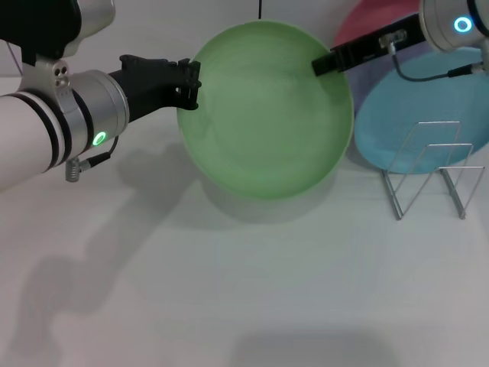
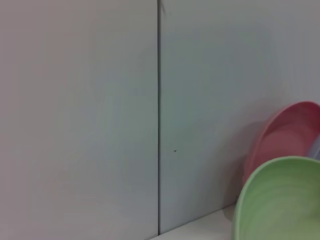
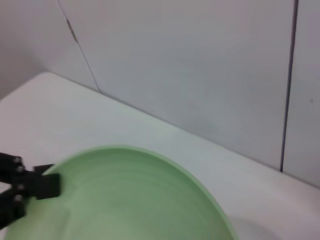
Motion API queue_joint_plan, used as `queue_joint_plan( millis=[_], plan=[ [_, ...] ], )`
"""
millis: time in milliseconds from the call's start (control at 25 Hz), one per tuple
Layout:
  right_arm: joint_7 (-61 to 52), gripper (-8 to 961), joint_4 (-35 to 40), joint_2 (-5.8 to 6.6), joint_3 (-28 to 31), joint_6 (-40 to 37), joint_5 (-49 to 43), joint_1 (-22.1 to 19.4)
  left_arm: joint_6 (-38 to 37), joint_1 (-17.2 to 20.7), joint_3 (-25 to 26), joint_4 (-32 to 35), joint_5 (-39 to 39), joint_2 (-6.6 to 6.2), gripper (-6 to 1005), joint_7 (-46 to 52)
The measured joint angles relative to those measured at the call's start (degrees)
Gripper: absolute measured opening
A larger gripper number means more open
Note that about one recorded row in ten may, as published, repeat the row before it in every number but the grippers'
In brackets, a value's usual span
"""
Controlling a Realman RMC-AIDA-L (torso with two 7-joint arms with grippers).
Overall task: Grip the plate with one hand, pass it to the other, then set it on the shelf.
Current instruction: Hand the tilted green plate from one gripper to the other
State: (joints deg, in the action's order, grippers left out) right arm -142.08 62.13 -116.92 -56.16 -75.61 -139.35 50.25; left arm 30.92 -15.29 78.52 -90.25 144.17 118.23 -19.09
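The green plate [image 1: 263,122] hangs above the table [image 1: 229,290], left pincer [image 1: 189,84] and right pincer [image 1: 325,65] each clamping opposite rims. The rack [image 1: 432,172] stands apart, right.

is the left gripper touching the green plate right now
Touching. In the head view the left gripper has its fingertips at the green plate's rim with no gap; the right wrist view shows a black finger overlapping that rim.

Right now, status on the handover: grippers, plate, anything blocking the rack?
Left gripper and right gripper both at green plate's rim, plate held above table. Wire rack holds turquoise, purple and pink plates, front slots free.
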Motion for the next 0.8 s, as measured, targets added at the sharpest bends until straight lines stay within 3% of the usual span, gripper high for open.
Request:
queue_joint_plan(
  millis=[120, 520, 760, 800],
  plan=[
    [0.87, 83, 3.36, -0.56, -0.40, -0.59, 1.35, -1.68, -1.74, -0.20, -0.39, 1.09, -0.45, 0.04, 133, -1.44],
    [1.64, 78, 5.38, -0.72, 0.02, -1.62, 3.53, -3.62, -6.23, 0.33, -3.82, -0.25, -0.83, -0.03, 161, -3.77],
    [1.54, 76, 7.00, -0.73, -0.30, -2.78, 3.69, -4.08, -6.32, 0.49, -4.07, -0.92, -1.02, 0.01, 372, -4.16],
    [1.52, 76, 7.19, -0.74, -0.33, -3.00, 3.69, -4.10, -6.33, 0.52, -4.07, -1.13, -1.04, 0.01, 494, -4.18]
  ],
)
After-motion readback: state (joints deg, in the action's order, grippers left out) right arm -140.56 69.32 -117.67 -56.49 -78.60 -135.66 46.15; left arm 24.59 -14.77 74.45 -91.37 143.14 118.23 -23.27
